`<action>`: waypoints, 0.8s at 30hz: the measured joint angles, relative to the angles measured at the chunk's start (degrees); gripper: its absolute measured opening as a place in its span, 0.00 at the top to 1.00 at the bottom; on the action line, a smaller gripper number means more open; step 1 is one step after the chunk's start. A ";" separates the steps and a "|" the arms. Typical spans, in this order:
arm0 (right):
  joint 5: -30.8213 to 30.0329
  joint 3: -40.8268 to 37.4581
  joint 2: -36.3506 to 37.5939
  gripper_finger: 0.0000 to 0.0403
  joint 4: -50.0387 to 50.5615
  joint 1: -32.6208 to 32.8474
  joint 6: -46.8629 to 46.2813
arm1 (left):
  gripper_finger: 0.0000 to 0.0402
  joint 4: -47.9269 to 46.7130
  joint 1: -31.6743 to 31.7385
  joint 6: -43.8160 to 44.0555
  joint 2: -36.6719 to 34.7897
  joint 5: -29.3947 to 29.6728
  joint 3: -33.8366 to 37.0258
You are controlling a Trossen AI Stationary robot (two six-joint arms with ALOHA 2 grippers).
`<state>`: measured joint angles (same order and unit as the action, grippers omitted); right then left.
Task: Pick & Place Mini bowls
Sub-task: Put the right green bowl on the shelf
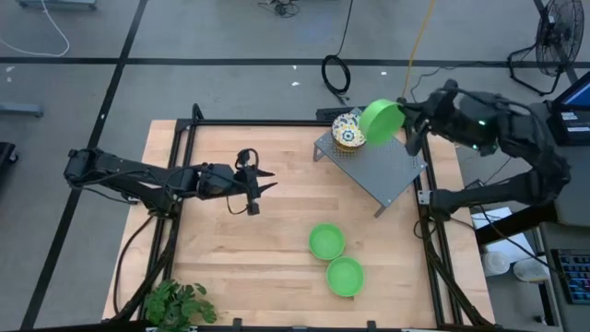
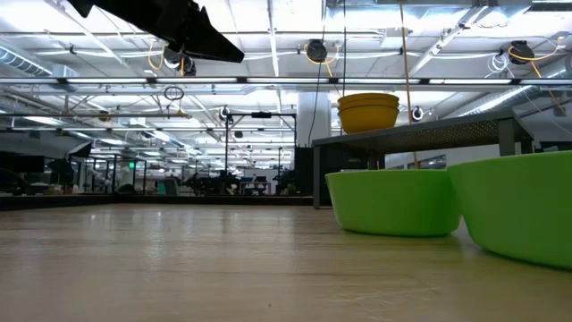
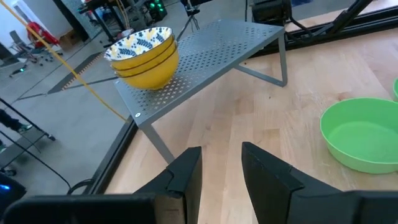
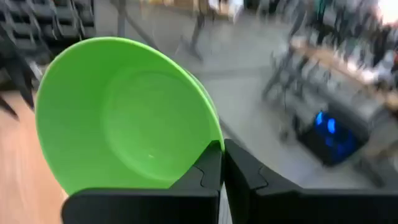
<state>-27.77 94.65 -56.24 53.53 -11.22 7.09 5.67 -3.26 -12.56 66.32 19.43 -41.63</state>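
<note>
1. Pinching the rim of a green bowl [image 1: 381,120], the right gripper [image 1: 406,118] hangs above the far end of the grey perforated rack [image 1: 383,166]; the right wrist view shows its two dark fingers [image 4: 208,171] pressed onto the bowl's edge, with the bowl [image 4: 124,118] tilted so that its hollow faces the camera.
2. From above, the held bowl sits just beside a stack of patterned bowls [image 1: 348,131], which rests on the far corner of the rack.
3. The stack, seen from the left wrist, is yellow outside and has blue-and-yellow leaf markings inside [image 3: 144,53]; from table height it shows as yellow bowls [image 2: 368,111] nested on the rack's top [image 2: 429,134]. I cannot tell the exact count in the stack.
4. Two more green bowls stand on the wooden table [image 1: 240,249] near the front, one [image 1: 326,242] slightly farther back and the other [image 1: 346,276] closer to the front edge, the two touching or nearly so.
5. In the low view those two bowls [image 2: 393,201] [image 2: 523,210] stand upright, side by side, in front of the rack.
6. The left gripper [image 1: 263,189] hovers over the middle of the table, well apart from every bowl, pointing toward the rack.
7. Its fingers [image 3: 186,177] stand a little apart with nothing between them.
8. A small green plant [image 1: 175,304] sits at the table's front left corner.
</note>
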 joint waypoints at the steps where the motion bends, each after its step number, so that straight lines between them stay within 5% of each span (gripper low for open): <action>1: 1.27 0.74 -0.79 1.00 2.73 -1.33 -1.27 | 0.71 -0.08 0.13 0.24 0.00 -0.04 0.00; 8: 15.36 1.51 -5.87 1.00 15.93 -10.97 -5.59 | 0.71 -0.46 0.63 0.84 0.00 -0.04 0.00; 13: 17.65 1.51 -8.34 1.00 24.21 -16.66 -6.48 | 0.71 -1.17 0.63 0.92 0.00 -0.04 0.00; 20: 36.71 1.05 -9.47 1.00 33.12 -23.59 -9.51 | 0.71 -1.27 0.63 1.12 0.00 -0.04 0.00; 24: 39.91 -2.19 -9.52 1.00 35.87 -24.43 -11.13 | 0.71 -1.31 0.63 1.10 0.00 -0.04 0.00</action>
<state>12.14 92.46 -65.76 89.40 -35.65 -4.04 4.36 -2.63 -11.46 66.32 19.40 -41.63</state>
